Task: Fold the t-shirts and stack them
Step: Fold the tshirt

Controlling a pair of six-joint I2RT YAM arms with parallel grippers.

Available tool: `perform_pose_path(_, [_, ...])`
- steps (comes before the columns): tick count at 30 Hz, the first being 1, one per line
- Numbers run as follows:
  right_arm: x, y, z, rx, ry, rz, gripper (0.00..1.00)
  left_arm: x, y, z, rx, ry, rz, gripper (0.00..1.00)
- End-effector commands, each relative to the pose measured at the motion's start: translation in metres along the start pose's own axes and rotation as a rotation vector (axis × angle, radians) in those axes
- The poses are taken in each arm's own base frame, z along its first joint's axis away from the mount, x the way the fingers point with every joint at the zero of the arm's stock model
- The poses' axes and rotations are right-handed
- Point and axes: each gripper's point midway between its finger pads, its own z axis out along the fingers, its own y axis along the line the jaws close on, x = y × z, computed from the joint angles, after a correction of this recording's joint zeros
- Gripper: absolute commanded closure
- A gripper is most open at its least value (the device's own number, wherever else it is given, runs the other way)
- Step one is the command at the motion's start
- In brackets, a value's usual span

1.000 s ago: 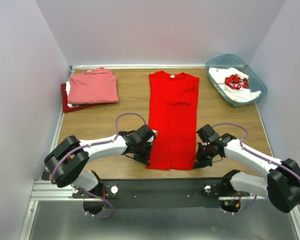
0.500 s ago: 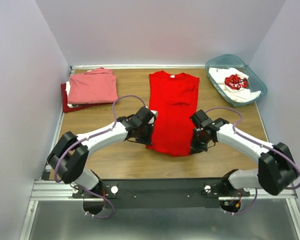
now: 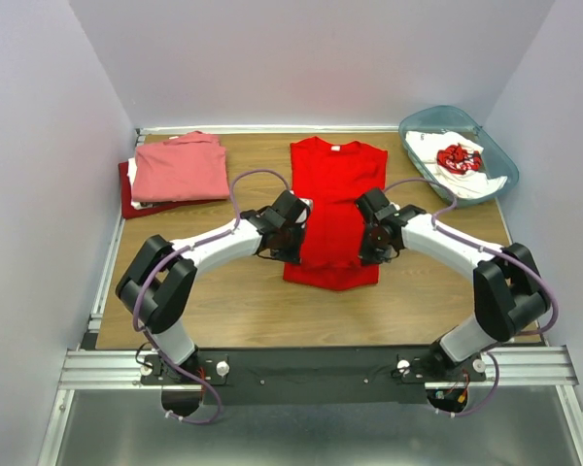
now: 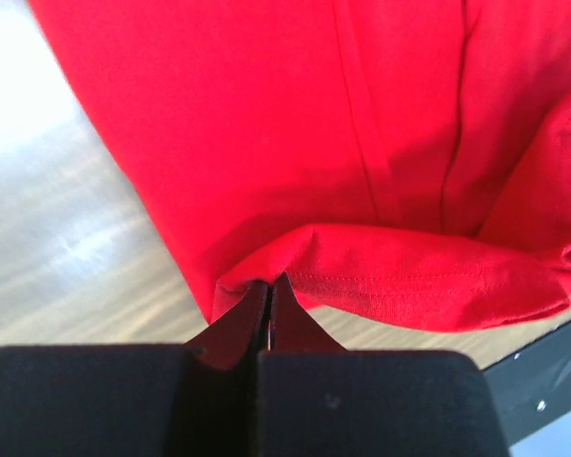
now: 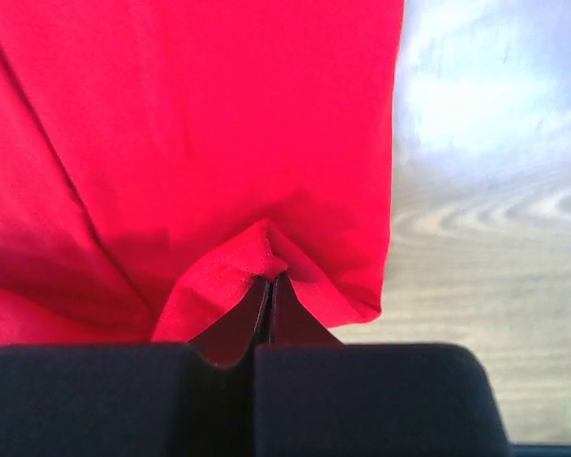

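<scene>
The bright red t-shirt (image 3: 335, 194) lay at the middle of the counter (image 3: 223, 311), collar toward the far edge. It had shortened: its hem, a second earlier close to the near edge, was now lifted and carried about halfway back over the body, so the fold looked half done. The left gripper (image 4: 271, 286) and right gripper (image 5: 269, 284), each pressed together on a hem corner, had advanced with it.

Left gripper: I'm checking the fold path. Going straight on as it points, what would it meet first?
The red shirt: the left gripper, shut on its hem, points across the cloth lying ahead. Depth is unclear.
</scene>
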Motion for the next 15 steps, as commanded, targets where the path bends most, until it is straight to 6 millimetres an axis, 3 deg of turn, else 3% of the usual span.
perform_pose_path(1, [-0.035, -0.004, 0.004, 0.05, -0.096, -0.007, 0.99, -0.03, 0.006, -0.002, -0.022, -0.074, 0.009, 1.0])
perform_pose_path(5, [-0.052, -0.009, 0.009, 0.069, -0.11, -0.011, 0.99, -0.045, 0.017, 0.004, -0.034, -0.083, -0.01, 1.0])
perform_pose_path(12, [-0.084, -0.012, 0.015, 0.088, -0.14, 0.0, 0.99, -0.079, 0.018, 0.011, -0.03, -0.12, -0.016, 1.0])
perform_pose_path(15, [-0.096, -0.011, 0.019, 0.091, -0.147, 0.0, 0.99, -0.084, 0.021, 0.017, -0.036, -0.116, -0.014, 1.0])
